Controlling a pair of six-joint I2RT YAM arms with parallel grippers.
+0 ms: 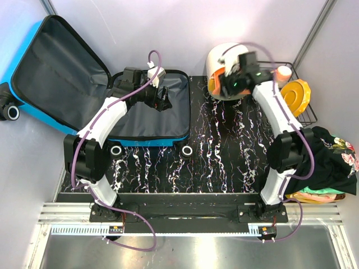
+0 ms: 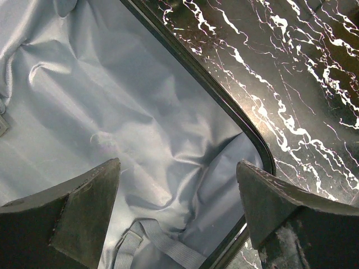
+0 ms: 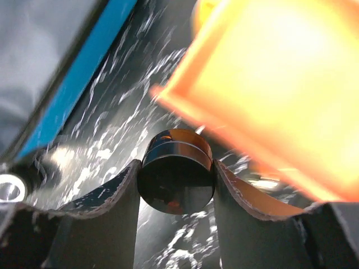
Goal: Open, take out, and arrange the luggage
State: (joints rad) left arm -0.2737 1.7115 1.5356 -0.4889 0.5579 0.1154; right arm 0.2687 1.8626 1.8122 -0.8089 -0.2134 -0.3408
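The luggage [image 1: 56, 73] is lying open at the tabletop's [image 1: 224, 145] far-left corner. Its stiff, slick shell is best held by the rim. The left jaws are hanging spread above it, and the right jaws seem to be pinching a dark puck [image 3: 176, 171].

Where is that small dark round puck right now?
Right wrist view: the dark round puck sits between the right gripper fingers, beside the orange drawer, with the marbled table behind it.

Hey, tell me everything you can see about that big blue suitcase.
The bright-blue hard-shell suitcase lies open on the black white-veined tabletop, lid leaning back leftward. Black trim, black wheels with white hubs, crumpled grey fabric lining with a strap. The left gripper hangs open above its base lining.
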